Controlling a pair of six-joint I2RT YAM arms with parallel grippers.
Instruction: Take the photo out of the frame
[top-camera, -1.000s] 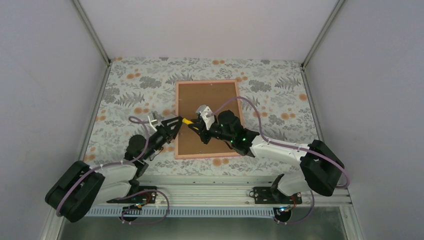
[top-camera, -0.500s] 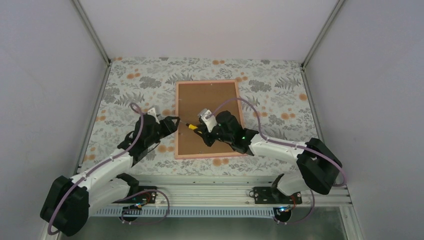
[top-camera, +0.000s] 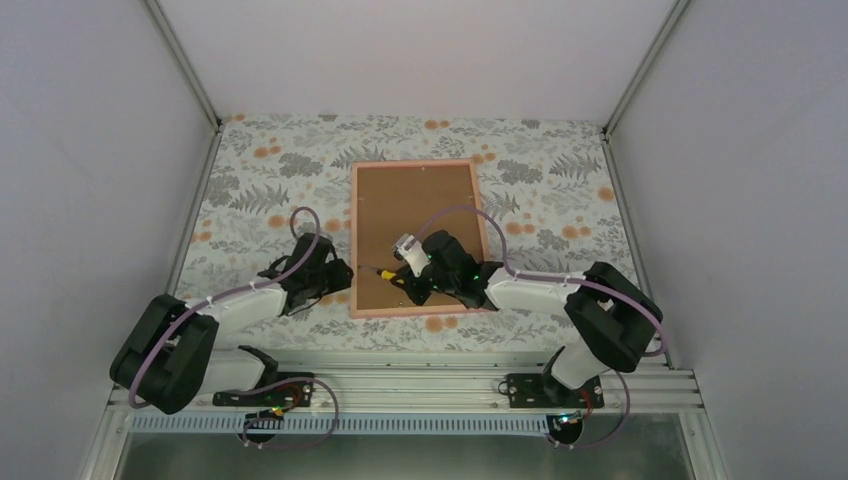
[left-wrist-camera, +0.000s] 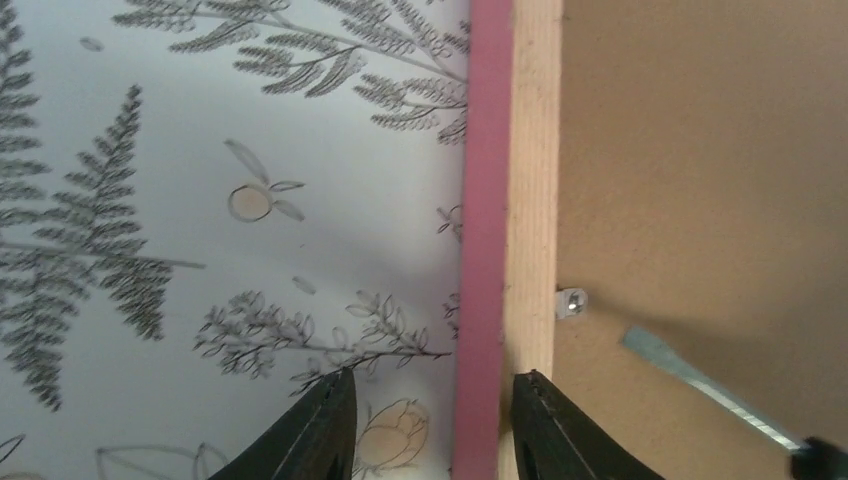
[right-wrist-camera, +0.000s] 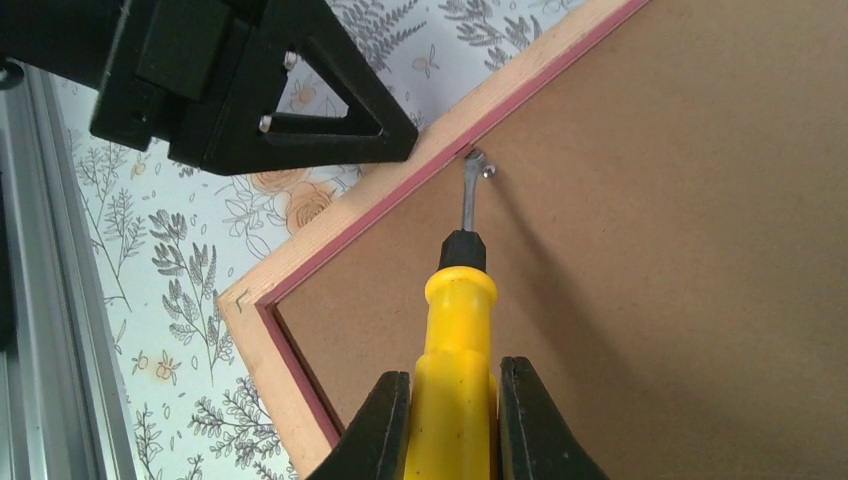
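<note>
With the right gripper (right-wrist-camera: 452, 375), clamping tight on the yellow handle of a screwdriver (right-wrist-camera: 456, 320), both fingers (right-wrist-camera: 385, 430) pressing against its sides. Pointing the metal blade at a small silver tab (right-wrist-camera: 480, 163) on the brown backing board (right-wrist-camera: 680, 260), right beside the inner edge of the frame (right-wrist-camera: 345, 220); not possible telling whether the tip is touching the tab or stopping just short of it.

With the left gripper (left-wrist-camera: 435, 385), straddling the left rail of the frame in its near part, jaws standing partly apart and not closing on anything. Hanging one finger (left-wrist-camera: 315, 430) over the flowered tablecloth (left-wrist-camera: 200, 250) outside the pink edge, with a strip of cloth showing between, and the other over the pale wooden back of the rail. Not possible telling whether that second finger is resting on the wood.

Lying back up on the tablecloth near the middle of the table, the frame, with the backing board sitting inside it and filling it. Showing pink along the outer edge and bare wood on the back. Not showing the photo in any view.

Seen from above, reaching in from left and right, with the two grippers coming close together at the near left part of the frame.
</note>
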